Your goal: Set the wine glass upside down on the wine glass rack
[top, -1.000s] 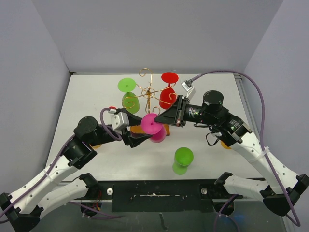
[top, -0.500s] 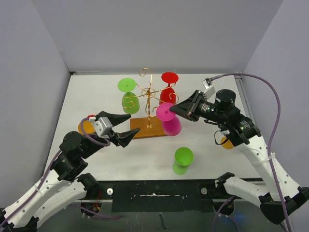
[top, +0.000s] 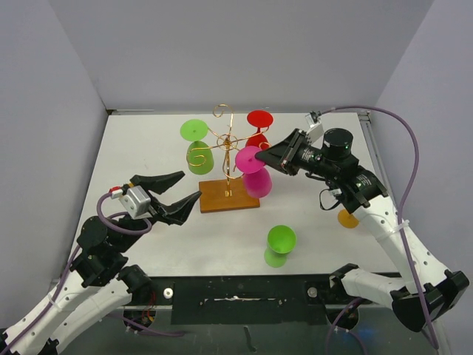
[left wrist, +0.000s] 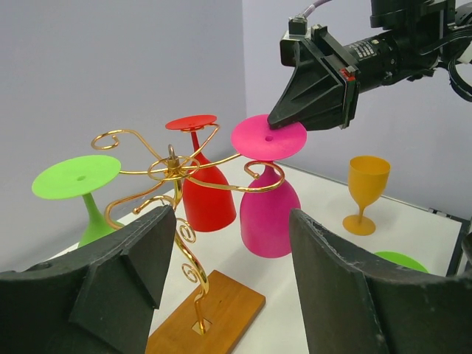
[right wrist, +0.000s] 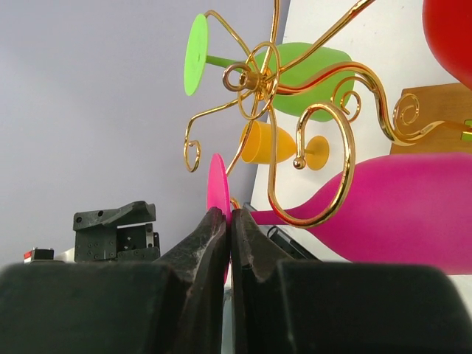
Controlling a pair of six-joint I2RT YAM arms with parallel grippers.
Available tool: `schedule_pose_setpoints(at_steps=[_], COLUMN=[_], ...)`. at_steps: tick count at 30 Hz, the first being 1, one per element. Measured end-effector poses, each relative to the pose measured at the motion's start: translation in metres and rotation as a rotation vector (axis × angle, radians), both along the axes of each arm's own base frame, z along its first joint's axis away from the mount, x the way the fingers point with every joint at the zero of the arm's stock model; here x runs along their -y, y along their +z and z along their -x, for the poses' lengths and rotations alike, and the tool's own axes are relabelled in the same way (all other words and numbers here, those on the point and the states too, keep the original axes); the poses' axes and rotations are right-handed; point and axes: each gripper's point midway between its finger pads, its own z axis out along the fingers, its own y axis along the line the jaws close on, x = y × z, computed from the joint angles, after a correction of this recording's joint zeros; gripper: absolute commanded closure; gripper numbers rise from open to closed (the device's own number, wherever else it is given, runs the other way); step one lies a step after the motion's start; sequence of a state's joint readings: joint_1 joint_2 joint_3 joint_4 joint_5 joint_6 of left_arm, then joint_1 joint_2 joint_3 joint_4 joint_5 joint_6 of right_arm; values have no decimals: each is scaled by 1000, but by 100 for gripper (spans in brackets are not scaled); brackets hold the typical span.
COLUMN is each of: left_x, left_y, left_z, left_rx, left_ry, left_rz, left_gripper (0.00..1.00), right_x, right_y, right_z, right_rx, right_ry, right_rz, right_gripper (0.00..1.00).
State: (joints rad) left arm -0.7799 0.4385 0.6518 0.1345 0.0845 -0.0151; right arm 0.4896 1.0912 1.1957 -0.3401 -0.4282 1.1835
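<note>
By the gold wire rack, right gripper: pinched tight on foot of pink plastic wine glass
Left gripper: jaws wide apart, holding nothing

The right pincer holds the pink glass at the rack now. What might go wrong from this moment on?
1. The right pincer grips only the thin edge of the pink upside-down wine glass foot, so it may slip or tilt.
2. If it lets go before the stem sits fully in a curled arm of the gold wire rack, the glass could drop.
3. The bowl hangs near the red wine glass; a swing may knock it.
</note>
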Motion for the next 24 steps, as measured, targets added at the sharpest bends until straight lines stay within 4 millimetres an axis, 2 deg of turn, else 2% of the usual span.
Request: schedule_pose_setpoints(at_steps=[10, 24], left_x=[-6, -6], left_y=[1, -1], left_z=[-5, -7], left_rx=[-11, -21], left_ry=[41, 50], left_rz=[15, 16], left_gripper=[37, 37], right_x=[-13, -32], right_y=[11, 2], right_z=[-7, -10], right_rx=[17, -14], right_ry=[57, 161], right_rz=[-28, -38], right_gripper=[100, 100])
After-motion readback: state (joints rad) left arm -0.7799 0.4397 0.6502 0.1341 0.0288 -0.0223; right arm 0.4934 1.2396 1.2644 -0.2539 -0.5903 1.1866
